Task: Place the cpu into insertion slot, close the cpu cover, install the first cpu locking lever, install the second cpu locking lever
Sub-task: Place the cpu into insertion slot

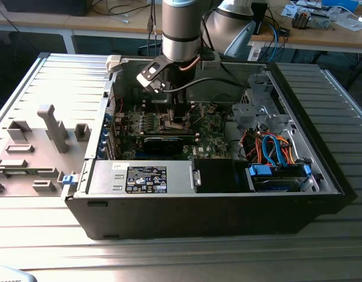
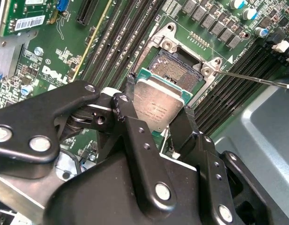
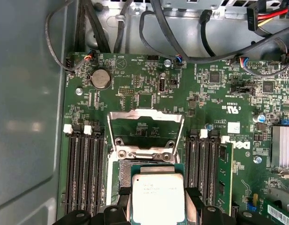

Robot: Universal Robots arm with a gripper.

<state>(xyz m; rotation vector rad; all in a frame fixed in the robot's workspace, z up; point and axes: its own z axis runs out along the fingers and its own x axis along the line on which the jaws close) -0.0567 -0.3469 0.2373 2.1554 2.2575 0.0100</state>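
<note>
The jaws are clamped on the cpu (image 2: 158,105), 1 finger on each of 2 opposite edges, so the dull metal top and the contact side are both left untouched. The chip hangs just above the insertion slot (image 2: 176,69), overlapping its near edge and apart from it; I judge it not yet seated. The cpu cover (image 3: 146,115) is swung up and back on its hinge. That leaves the slot's dark contact field bare for the chip. A thin locking lever (image 2: 256,80) juts free to one side, so nothing holds the frame down. Memory slots (image 3: 85,173) flank the socket on the green motherboard (image 3: 149,96). In the exterior view, taking the open computer case (image 1: 198,214) as a dial, the arm (image 1: 181,23) stands at 12 o'clock. Orange and blue cables (image 1: 271,147) lie near 3 o'clock, a labelled power supply (image 1: 181,176) sits at 7 o'clock, and grey fixtures (image 1: 51,126) stand outside at 9 o'clock. The case lies on its side on a ribbed metal bench (image 1: 186,258). Wooden desks (image 1: 51,24) strewn with cables cross the room behind.
</note>
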